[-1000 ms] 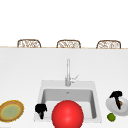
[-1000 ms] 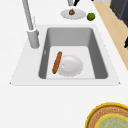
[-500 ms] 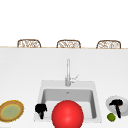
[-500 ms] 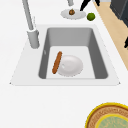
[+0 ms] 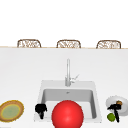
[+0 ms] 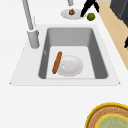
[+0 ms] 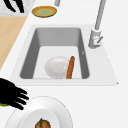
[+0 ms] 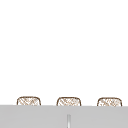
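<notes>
At the sink's front rim in the front view, the left robot hand hangs in the air by the left corner, dark and bunched, its fingers pointing down; whether they are curled or straight I cannot tell. The right robot hand hovers over the counter on the right, above a white plate that carries a small brown piece of food, with a green lime just below the hand. A large red ball sits before the sink and hides much of the basin. A yellow-rimmed plate lies at the far left, the faucet rises behind the basin, and three wicker chair backs show beyond the counter.

From the left side view, the right robot hand reaches down toward the lime, right beside the white plate; contact is unclear. Inside the sink a white bowl lies with a brown sausage leaning along its edge.

From the right side view, the right robot hand spreads relaxed, straight fingers at the white plate's rim, holding nothing, the lime mostly hidden beneath it. The left robot hand shows at the top left, near the yellow-rimmed plate.

The upper view shows the chair backs and the faucet tip.
</notes>
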Tool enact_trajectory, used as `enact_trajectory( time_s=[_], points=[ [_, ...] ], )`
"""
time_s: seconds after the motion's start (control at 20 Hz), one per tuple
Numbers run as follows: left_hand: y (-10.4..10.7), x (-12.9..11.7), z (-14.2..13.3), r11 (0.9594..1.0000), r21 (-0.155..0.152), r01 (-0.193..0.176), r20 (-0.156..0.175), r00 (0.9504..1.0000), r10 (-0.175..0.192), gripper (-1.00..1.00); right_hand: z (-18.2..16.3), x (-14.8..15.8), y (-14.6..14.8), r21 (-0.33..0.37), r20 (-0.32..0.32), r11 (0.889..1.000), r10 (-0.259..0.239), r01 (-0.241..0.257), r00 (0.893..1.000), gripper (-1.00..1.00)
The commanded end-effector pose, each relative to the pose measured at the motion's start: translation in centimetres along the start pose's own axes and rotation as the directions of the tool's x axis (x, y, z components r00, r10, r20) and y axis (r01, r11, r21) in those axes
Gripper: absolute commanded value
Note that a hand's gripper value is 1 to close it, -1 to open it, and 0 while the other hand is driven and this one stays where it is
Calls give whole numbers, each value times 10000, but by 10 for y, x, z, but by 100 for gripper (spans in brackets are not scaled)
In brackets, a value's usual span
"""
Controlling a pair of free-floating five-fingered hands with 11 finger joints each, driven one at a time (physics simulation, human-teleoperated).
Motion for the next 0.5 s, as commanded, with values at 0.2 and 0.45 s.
enact_trajectory(
  time_s=[0.2,0.45],
  points=[
    [0,0,0,10000,0,0,0,10000,0,0,-14,5,15,16,11,9998,217,-217,9998,-100],
    [0,0,0,10000,0,0,0,10000,0,0,-22,7,22,12,-56,9996,273,-273,9996,-100]
  ],
)
